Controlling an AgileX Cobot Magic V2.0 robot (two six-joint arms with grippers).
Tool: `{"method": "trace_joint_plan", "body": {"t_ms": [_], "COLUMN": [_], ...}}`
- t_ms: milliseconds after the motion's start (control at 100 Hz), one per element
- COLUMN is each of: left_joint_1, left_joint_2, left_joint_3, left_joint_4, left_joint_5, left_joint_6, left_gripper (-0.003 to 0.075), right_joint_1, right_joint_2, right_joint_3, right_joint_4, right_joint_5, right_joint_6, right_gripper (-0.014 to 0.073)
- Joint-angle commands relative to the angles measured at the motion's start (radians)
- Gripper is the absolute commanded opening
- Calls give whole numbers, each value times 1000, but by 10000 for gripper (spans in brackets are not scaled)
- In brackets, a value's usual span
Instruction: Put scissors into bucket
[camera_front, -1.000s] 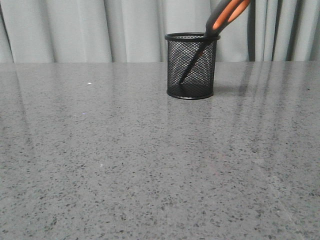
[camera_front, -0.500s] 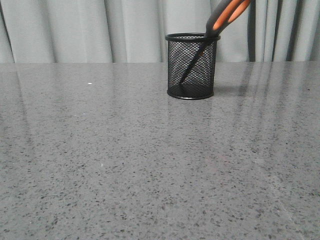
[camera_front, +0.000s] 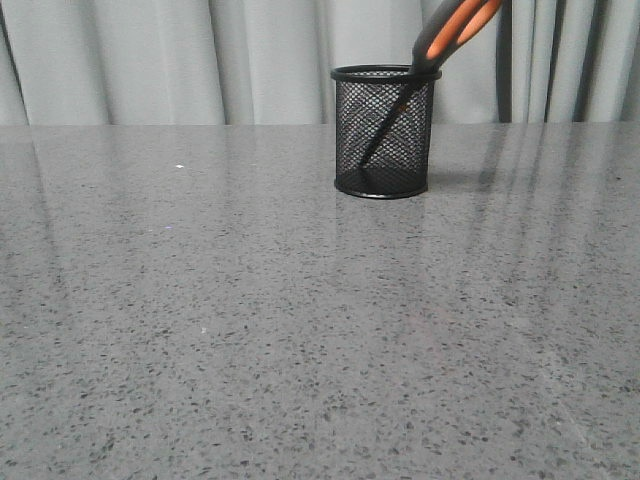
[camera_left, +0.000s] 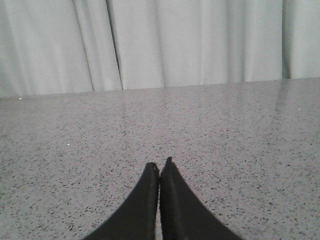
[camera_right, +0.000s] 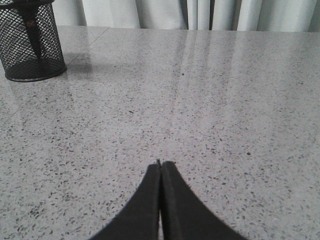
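The scissors (camera_front: 452, 28) stand tilted in the bucket (camera_front: 384, 130), blades down inside the mesh and the grey-and-orange handles leaning out over the rim to the right. The bucket stands upright at the far middle of the table. It also shows in the right wrist view (camera_right: 31, 42), with a dark blade visible through its mesh. Neither arm shows in the front view. My left gripper (camera_left: 160, 167) is shut and empty above bare table. My right gripper (camera_right: 161, 163) is shut and empty, well apart from the bucket.
The grey speckled table (camera_front: 300, 330) fills the front view. Pale grey curtains (camera_front: 200, 60) hang behind its far edge.
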Motion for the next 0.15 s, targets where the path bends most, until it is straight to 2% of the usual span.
{"method": "trace_joint_plan", "body": {"t_ms": [0,140], "left_joint_1": [-6,-6], "left_joint_2": [-25,-25], "left_joint_3": [28,28], "left_joint_4": [-1,-1], "left_joint_5": [-77,-77], "left_joint_6": [-10,-10], "left_gripper": [-21,-21], "right_joint_1": [-6,-6], "right_joint_2": [-26,-26], "right_joint_3": [17,17], "right_joint_4": [-14,-14], "right_joint_5": [-85,-85], "right_joint_6": [4,4], "right_gripper": [-66,-66]}}
